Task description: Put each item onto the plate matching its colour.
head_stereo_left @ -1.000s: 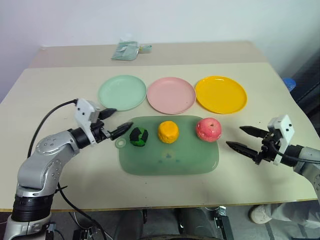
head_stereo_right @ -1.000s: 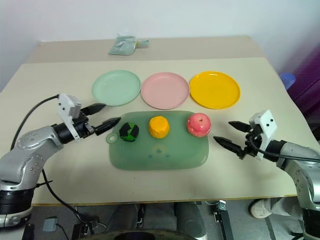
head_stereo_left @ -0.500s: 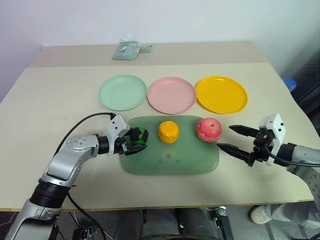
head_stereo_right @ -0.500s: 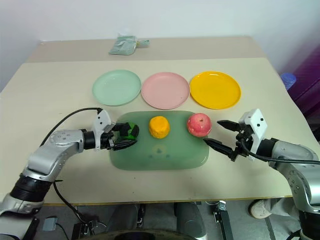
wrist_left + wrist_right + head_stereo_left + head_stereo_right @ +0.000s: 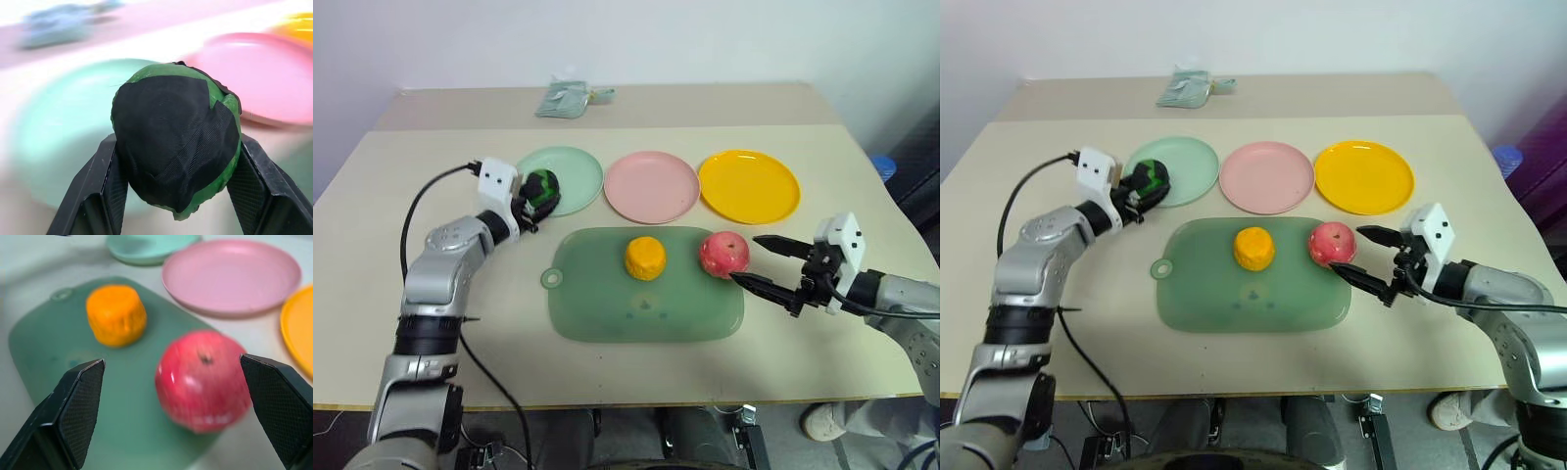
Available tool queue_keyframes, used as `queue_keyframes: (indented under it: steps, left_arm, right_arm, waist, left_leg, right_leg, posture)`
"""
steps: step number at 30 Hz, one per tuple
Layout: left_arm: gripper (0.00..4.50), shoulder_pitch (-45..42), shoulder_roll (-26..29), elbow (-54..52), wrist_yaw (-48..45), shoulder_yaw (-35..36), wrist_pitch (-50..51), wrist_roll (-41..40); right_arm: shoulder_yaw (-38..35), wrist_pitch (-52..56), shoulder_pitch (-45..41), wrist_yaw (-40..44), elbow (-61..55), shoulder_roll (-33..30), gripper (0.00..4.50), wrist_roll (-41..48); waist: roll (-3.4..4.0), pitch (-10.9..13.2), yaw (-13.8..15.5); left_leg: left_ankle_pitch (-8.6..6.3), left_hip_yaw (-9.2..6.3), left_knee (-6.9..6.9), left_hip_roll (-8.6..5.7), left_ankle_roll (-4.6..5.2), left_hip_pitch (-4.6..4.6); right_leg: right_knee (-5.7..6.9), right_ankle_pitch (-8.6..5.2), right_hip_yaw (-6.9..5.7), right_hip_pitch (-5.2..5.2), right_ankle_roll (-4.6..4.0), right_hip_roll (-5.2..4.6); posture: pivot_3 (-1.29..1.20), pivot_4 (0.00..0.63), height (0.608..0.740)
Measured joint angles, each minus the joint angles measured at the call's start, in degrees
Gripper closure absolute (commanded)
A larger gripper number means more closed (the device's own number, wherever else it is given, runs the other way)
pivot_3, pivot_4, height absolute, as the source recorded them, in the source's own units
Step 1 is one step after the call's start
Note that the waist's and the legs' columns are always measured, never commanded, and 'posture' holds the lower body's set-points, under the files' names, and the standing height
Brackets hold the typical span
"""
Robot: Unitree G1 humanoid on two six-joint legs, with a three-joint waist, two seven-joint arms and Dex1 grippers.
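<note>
At the beige table (image 5: 431,176) by a white wall, the left gripper (image 5: 530,199) clamps the green-and-black ball (image 5: 543,188) over the mint plate (image 5: 578,174). Right gripper (image 5: 756,262) gapes wide beside the apple (image 5: 722,253), holding nothing.

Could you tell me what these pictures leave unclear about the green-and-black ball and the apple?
- Ball: whether it rests on the mint green plate; the left gripper's fingers cover its underside.
- Apple: the side facing away from the open right gripper.

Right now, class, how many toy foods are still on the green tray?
2: the orange fruit mid-tray and the red apple at its right end. The green-black ball sits in the left claw above the mint plate.
</note>
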Motion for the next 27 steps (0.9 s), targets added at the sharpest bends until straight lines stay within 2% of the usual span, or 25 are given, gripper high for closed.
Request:
queue_keyframes:
  steps: [1, 2, 4, 6, 10, 14, 17, 23, 27]
  left_arm:
    - [1.80, -2.01, -0.84, 3.19, 1.04, 0.02, -0.37, 0.64]
    - [1.54, -3.82, -1.70, 6.42, 1.66, 0.04, -0.87, 0.95]
    - [0.94, -6.37, -2.57, 12.09, 2.53, -0.01, -2.10, 2.02]
    - [0.03, -7.68, -2.73, 15.58, 2.84, 0.00, -3.32, 2.65]
    - [0.03, -7.55, -1.83, 15.29, 1.78, 0.52, -5.91, 3.05]
    - [0.03, -2.80, 1.57, 10.05, -0.01, 2.18, -9.28, 3.03]
    - [0.03, 4.71, 4.15, 0.59, -5.05, 3.42, -9.41, 0.50]
    - [0.03, 23.49, 8.67, -23.84, -17.10, 2.73, -4.80, -8.25]
    - [0.03, 30.56, 9.66, -33.35, -20.87, -0.46, -1.91, -10.73]
  right_arm:
    - [0.62, -0.11, -0.56, -0.16, -0.04, 0.39, 0.00, -0.01]
    - [1.23, -0.22, -1.02, -0.38, -0.04, 0.73, 0.00, -0.11]
    - [2.24, -0.69, -1.76, -1.02, -0.04, 1.37, 0.00, -0.43]
    - [2.59, -0.90, -2.42, -2.11, -0.05, 1.81, 0.00, -0.57]
    - [3.60, 1.19, -5.08, -4.31, -1.33, 2.97, 0.00, 0.78]
    - [8.57, 3.10, -6.96, -6.68, -4.83, 4.46, 0.00, 0.55]
    - [12.65, 2.10, -8.73, -9.17, -5.00, 4.88, 0.00, -3.83]
    - [13.29, 0.38, -10.28, -8.67, -1.30, 5.00, 0.00, -6.27]
    - [13.23, -0.71, -12.59, -8.61, 1.95, 4.45, 0.00, -8.32]
  waist:
    - [0.00, 0.00, -0.08]
    - [0.00, 0.00, -0.10]
    - [-0.01, 0.00, -0.31]
    - [-0.01, 0.00, -0.50]
    - [-0.01, 0.01, -0.41]
    - [0.00, 0.00, -0.61]
    - [-0.01, 0.00, -0.41]
    - [-0.02, 0.00, -0.22]
    - [-0.01, 0.00, -0.14]
  left_leg:
    - [0.00, 0.01, 0.00, 0.00, 0.00, -0.05]
    - [0.00, 0.01, -0.01, 0.00, 0.00, -0.06]
    - [0.00, 0.01, -0.03, 0.01, 0.00, -0.08]
    - [0.00, 0.00, -0.04, 0.03, 0.00, -0.09]
    - [0.04, -0.04, -0.03, 0.05, -0.07, -0.09]
    - [0.04, -0.03, -0.06, 0.13, -0.07, -0.09]
    - [0.04, 0.00, -0.05, 0.19, -0.08, -0.11]
    - [0.04, 0.00, -0.06, 0.23, -0.06, -0.10]
    - [0.04, -0.01, -0.06, 0.25, -0.07, 0.01]
  right_leg:
    - [0.00, 0.00, 0.00, -0.05, 0.00, -0.01]
    - [0.00, 0.00, 0.00, -0.07, 0.00, -0.03]
    - [0.01, 0.00, 0.03, -0.17, 0.00, -0.03]
    - [0.03, 0.00, 0.06, -0.23, 0.00, -0.03]
    - [0.11, 0.00, 0.08, -0.25, 0.00, -0.03]
    - [0.11, 0.00, 0.12, -0.30, 0.00, -0.03]
    - [0.10, 0.00, 0.14, -0.30, 0.00, -0.11]
    - [0.06, 0.00, 0.14, -0.25, -0.01, -0.18]
    - [0.09, 0.01, 0.10, -0.11, -0.03, -0.09]
  posture:
    - [0.00, 0.150, 0.740]
    - [0.00, 0.150, 0.740]
    - [0.00, 0.150, 0.740]
    - [0.00, 0.150, 0.740]
    - [0.00, 0.150, 0.740]
    - [0.00, 0.150, 0.740]
    - [0.00, 0.150, 0.740]
    - [0.00, 0.150, 0.740]
    - [0.00, 0.150, 0.740]
